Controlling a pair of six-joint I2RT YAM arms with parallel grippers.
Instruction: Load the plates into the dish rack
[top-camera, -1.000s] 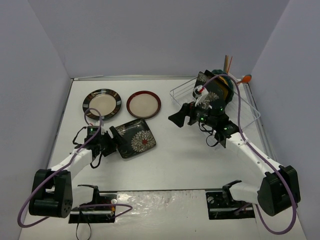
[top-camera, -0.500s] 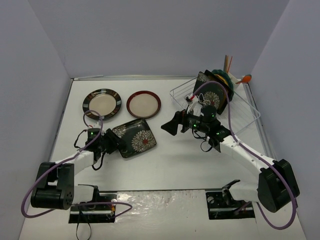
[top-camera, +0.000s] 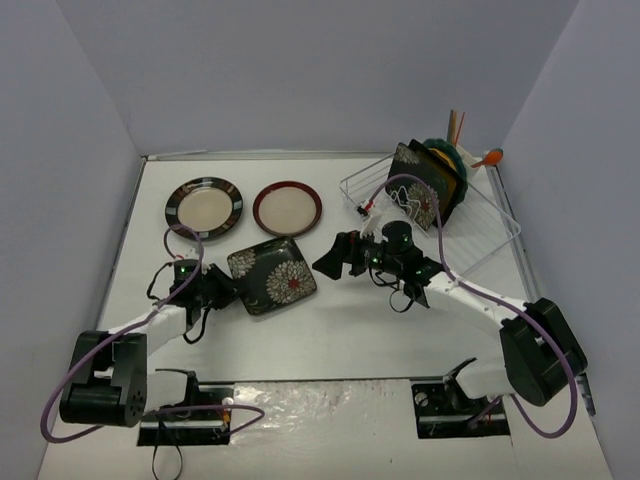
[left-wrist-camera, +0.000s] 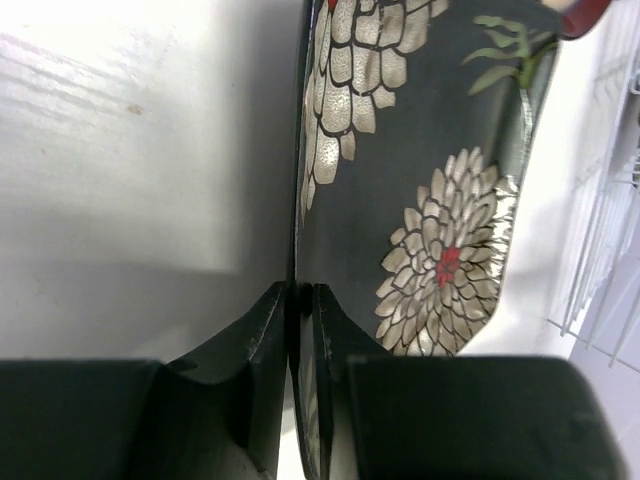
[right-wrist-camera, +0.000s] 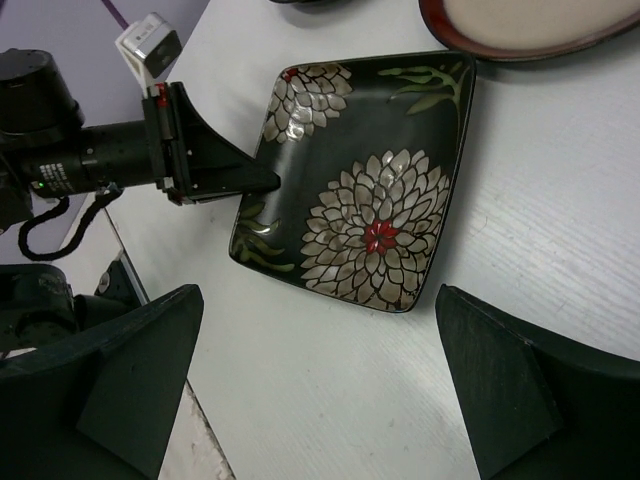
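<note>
The black floral square plate (top-camera: 274, 277) (right-wrist-camera: 366, 214) lies left of the table's middle. My left gripper (top-camera: 231, 290) (left-wrist-camera: 301, 293) is shut on its left rim, one finger above and one below. My right gripper (top-camera: 332, 258) (right-wrist-camera: 320, 395) hovers just right of this plate, open wide with nothing between its fingers. A round plate with a striped black rim (top-camera: 204, 207) and another with a red-brown rim (top-camera: 287, 208) lie flat further back. The white wire dish rack (top-camera: 492, 236) at the back right holds several plates on edge, a second floral one (top-camera: 418, 196) in front.
A caddy with upright utensils (top-camera: 457, 132) stands at the rack's far corner. Grey walls close in the table on the left, back and right. The arm bases and cables sit along the near edge. Rack wires (left-wrist-camera: 600, 250) show beyond the held plate.
My left gripper has closed onto the floral plate's rim. The right arm has swung left from the rack toward that plate, staying open.
</note>
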